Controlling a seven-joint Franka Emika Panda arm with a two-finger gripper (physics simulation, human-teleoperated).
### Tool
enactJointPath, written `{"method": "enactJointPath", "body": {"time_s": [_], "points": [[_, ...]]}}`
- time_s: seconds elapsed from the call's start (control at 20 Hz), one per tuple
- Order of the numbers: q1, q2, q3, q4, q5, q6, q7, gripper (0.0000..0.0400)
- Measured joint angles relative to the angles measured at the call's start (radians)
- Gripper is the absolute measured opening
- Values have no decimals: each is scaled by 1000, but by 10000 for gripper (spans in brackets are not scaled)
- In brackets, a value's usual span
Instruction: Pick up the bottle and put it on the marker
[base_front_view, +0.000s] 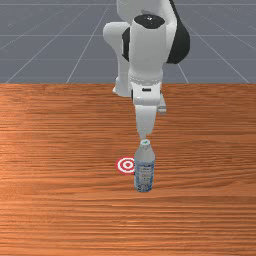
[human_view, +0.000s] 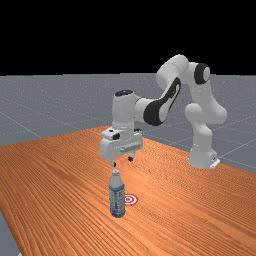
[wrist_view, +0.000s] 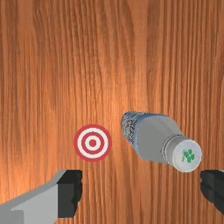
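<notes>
The claw (human_view: 122, 161) is hanging just above the bottle (human_view: 117, 197), its fingers (wrist_view: 70, 193) standing wide apart and holding nothing. The bottle is standing upright just beside the marker (wrist_view: 92, 143), farther than it from the table (base_front_view: 55, 89) edge at the arm's base (human_view: 202, 150). The cap (wrist_view: 186, 154) is sitting nearer the finger away from the marker, so good work is probably meaning centring first, then lowering straight. Rushing down is risking a tipped bottle; closing evenly is favouring an upright lift.

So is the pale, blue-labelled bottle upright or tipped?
Upright: the bottle stands on the orange-brown wood table, round white cap uppermost.
</notes>
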Motion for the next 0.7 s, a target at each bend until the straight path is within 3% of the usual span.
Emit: {"method": "enactJointPath", "body": {"time_s": [0.45, 0.7], "points": [[12, 119, -13, 193, -31, -77, 2, 400], [3, 179, -4, 298, -11, -137, -15, 400]]}}
